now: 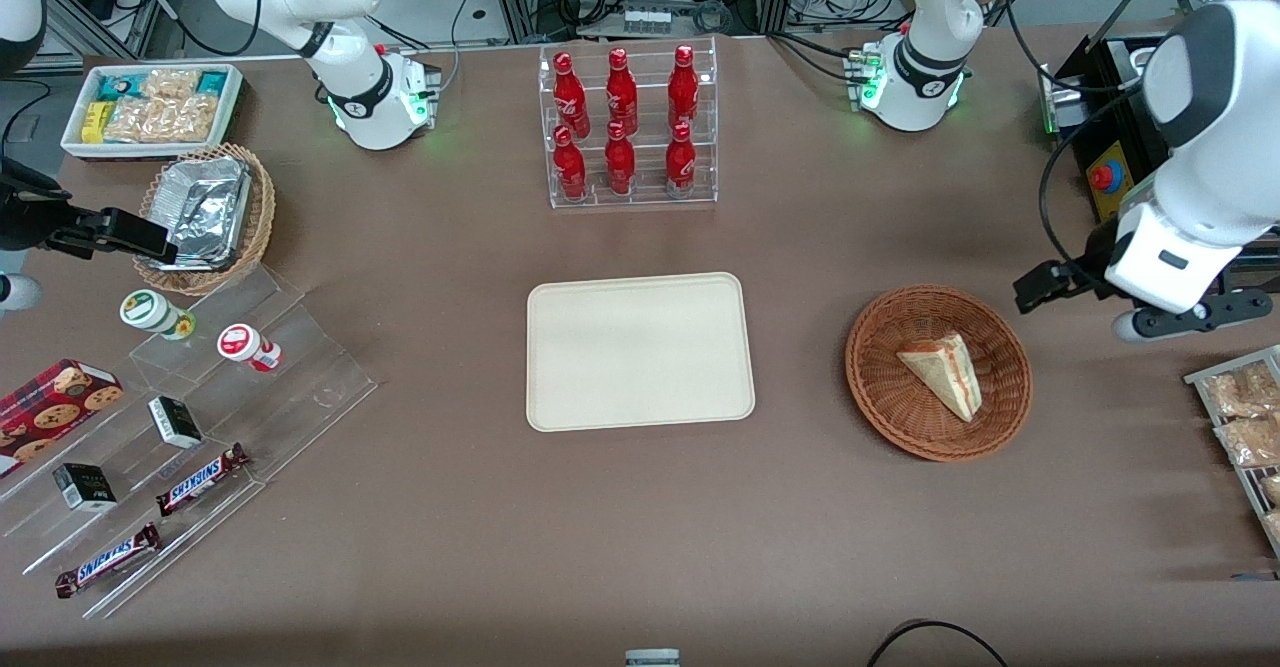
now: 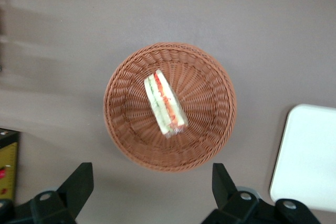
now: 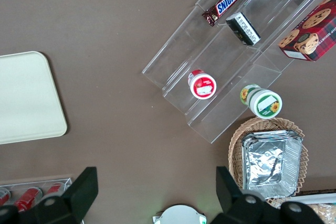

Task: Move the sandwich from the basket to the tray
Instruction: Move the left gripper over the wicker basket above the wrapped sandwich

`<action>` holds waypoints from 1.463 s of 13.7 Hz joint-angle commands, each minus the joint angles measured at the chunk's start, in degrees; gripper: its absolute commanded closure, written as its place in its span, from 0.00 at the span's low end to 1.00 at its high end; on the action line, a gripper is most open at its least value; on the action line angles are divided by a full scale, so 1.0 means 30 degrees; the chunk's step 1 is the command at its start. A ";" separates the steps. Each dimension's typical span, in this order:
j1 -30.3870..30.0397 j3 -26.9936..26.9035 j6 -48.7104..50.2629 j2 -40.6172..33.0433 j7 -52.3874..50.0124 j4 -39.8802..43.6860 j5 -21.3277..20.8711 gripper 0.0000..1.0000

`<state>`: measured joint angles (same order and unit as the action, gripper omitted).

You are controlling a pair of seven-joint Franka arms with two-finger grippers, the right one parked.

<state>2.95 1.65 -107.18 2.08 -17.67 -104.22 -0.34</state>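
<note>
The sandwich (image 1: 945, 375), a pale wedge with red and green filling, lies in the round reddish-brown basket (image 1: 880, 387). The cream tray (image 1: 640, 352) lies flat beside the basket, toward the parked arm's end, with nothing on it. My left gripper (image 1: 1040, 287) hangs above the table beside the basket's rim, toward the working arm's end, open and empty. In the left wrist view the sandwich (image 2: 165, 103) lies in the middle of the basket (image 2: 210, 129), the gripper (image 2: 151, 184) is apart from the rim with black fingertips (image 2: 79, 184) spread wide, and a corner of the tray (image 2: 307, 156) shows.
A clear rack of red bottles (image 1: 628, 127) stands farther from the camera than the tray. A black box with a red button (image 1: 1105, 177) and a rack of snack packets (image 1: 1245, 417) are at the working arm's end. Clear steps with snacks (image 1: 190, 427) and a tan foil basket (image 1: 205, 217) lie at the parked arm's end.
</note>
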 commanded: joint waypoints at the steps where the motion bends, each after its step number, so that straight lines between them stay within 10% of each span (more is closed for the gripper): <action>1: 0.0248 0.0008 -0.2175 -0.0458 -0.2160 -0.2022 -0.0326 0.00; 9: 0.0277 0.0125 -0.9470 0.0242 -0.6326 -0.7473 -0.0297 0.00; 20: 0.0453 0.0154 -1.1410 0.2939 -0.7001 -0.7594 -0.0326 0.00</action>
<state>3.75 2.17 -139.99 10.21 -36.48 -126.80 -0.35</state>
